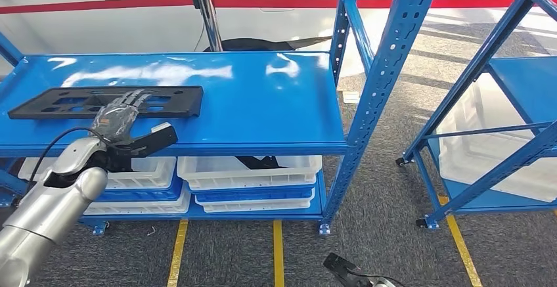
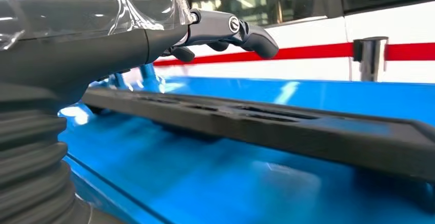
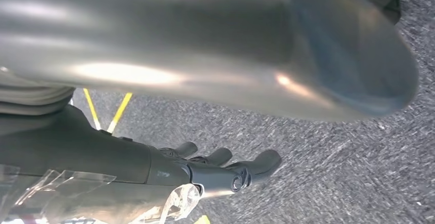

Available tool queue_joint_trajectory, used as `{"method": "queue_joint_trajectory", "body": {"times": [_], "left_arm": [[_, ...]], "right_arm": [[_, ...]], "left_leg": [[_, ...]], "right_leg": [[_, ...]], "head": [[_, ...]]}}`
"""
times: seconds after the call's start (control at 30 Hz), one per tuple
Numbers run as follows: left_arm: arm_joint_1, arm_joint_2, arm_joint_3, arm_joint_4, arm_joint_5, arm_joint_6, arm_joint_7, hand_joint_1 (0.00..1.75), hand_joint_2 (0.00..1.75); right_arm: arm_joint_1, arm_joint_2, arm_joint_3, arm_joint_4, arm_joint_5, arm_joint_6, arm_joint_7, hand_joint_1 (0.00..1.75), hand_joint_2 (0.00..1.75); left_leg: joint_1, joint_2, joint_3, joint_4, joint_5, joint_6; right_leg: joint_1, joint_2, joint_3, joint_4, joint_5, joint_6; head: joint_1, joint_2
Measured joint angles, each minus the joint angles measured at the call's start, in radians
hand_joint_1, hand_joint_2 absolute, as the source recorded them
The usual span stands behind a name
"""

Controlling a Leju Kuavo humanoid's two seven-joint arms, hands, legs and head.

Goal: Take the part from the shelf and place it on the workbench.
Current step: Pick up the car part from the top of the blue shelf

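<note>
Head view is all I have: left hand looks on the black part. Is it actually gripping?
Observer: No. In the left wrist view the left hand hovers above the black part, fingers extended, a gap visible beneath them.
Operator: Part lifted at all?
Observer: It lies flat on the blue shelf.
Operator: Right hand?
Observer: The right hand hangs over grey floor, holding nothing.

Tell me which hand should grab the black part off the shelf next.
Left. The left hand is already raised to the blue shelf, open fingers over the black part. The right hand hangs low over the carpet.
</note>
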Motion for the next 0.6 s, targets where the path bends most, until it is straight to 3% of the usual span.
{"method": "queue_joint_trajectory", "body": {"times": [0.13, 0.17, 0.27, 0.3, 0.33, 0.37, 0.43, 0.47, 0.5, 0.6], "left_arm": [[-0.002, 0.038, -0.012, 0.001, -0.007, 0.014, 0.025, 0.0, 1.75], [-0.005, 0.049, -0.013, 0.002, -0.007, 0.014, 0.029, 0.0, 1.75], [-0.009, 0.077, -0.014, 0.006, -0.007, 0.012, 0.04, 0.0, 1.75], [-0.008, 0.085, -0.014, 0.008, -0.007, 0.011, 0.042, 0.0, 1.75], [-0.008, 0.092, -0.014, 0.01, -0.007, 0.01, 0.042, 0.0, 1.75], [-0.009, 0.098, -0.014, 0.011, -0.008, 0.01, 0.043, 0.0, 1.75], [-0.014, 0.108, -0.014, 0.012, -0.009, 0.01, 0.046, 0.0, 1.75], [-0.017, 0.112, -0.014, 0.013, -0.01, 0.008, 0.049, 0.0, 1.75], [-0.017, 0.117, -0.014, 0.014, -0.01, 0.006, 0.054, 0.0, 1.75], [-0.014, 0.135, -0.013, 0.021, -0.007, -0.003, 0.071, 0.0, 1.75]], "right_arm": [[0.001, 0.001, 0.0, 0.0, 0.0, 0.002, 0.0, 0.0, 0.0], [0.001, 0.001, 0.0, 0.0, 0.0, 0.001, 0.001, 0.0, 0.0], [0.002, 0.001, -0.001, 0.0, 0.0, 0.001, 0.001, 0.0, 0.0], [0.003, 0.001, -0.001, 0.0, 0.0, 0.001, 0.001, 0.0, 0.0], [0.003, 0.001, -0.001, 0.0, 0.0, 0.001, 0.001, 0.0, 0.0], [0.004, 0.002, -0.001, 0.0, 0.0, 0.001, 0.001, 0.0, 0.0], [0.004, 0.003, -0.001, 0.0, 0.0, 0.001, 0.001, 0.0, 0.0], [0.003, 0.003, -0.001, 0.0, 0.0, 0.001, 0.001, 0.0, 0.0], [0.003, 0.003, -0.001, 0.0, 0.0, 0.001, 0.001, 0.0, 0.0], [0.003, 0.001, -0.001, 0.0, 0.001, 0.001, 0.001, 0.0, 0.0]], "left_leg": [[0.004, 0.002, -0.012, 0.02, -0.018, -0.021], [0.005, 0.002, -0.029, 0.059, -0.041, -0.025], [0.006, 0.004, -0.127, 0.271, -0.135, -0.035], [0.007, 0.004, -0.147, 0.311, -0.143, -0.036], [0.007, 0.004, -0.147, 0.306, -0.13, -0.037], [0.007, 0.005, -0.126, 0.259, -0.099, -0.036], [0.006, 0.006, -0.053, 0.104, -0.031, -0.033], [0.005, 0.006, -0.026, 0.047, -0.012, -0.029], [0.003, 0.006, -0.012, 0.016, -0.004, -0.025], [0.003, 0.004, -0.011, 0.008, -0.001, -0.008]], "right_leg": [[0.0, 0.0, 0.006, -0.02, 0.004, -0.02], [-0.001, 0.0, 0.007, -0.022, 0.006, -0.026], [-0.002, -0.001, 0.007, -0.023, 0.006, -0.034], [-0.001, -0.001, 0.007, -0.023, 0.006, -0.034], [-0.001, -0.001, 0.008, -0.023, 0.005, -0.034], [-0.001, 0.0, 0.009, -0.022, 0.005, -0.033], [0.002, 0.0, 0.01, -0.02, 0.002, -0.027], [0.004, 0.001, 0.009, -0.018, 0.0, -0.023], [0.006, 0.001, 0.008, -0.017, -0.001, -0.019], [0.007, 0.002, 0.003, -0.012, -0.005, -0.007]], "head": [[-0.002, 0.0], [-0.003, 0.0], [-0.005, 0.0], [-0.005, 0.0], [-0.005, 0.0], [-0.005, 0.0], [-0.005, 0.0], [-0.005, 0.0], [-0.004, 0.0], [-0.002, 0.0]]}}
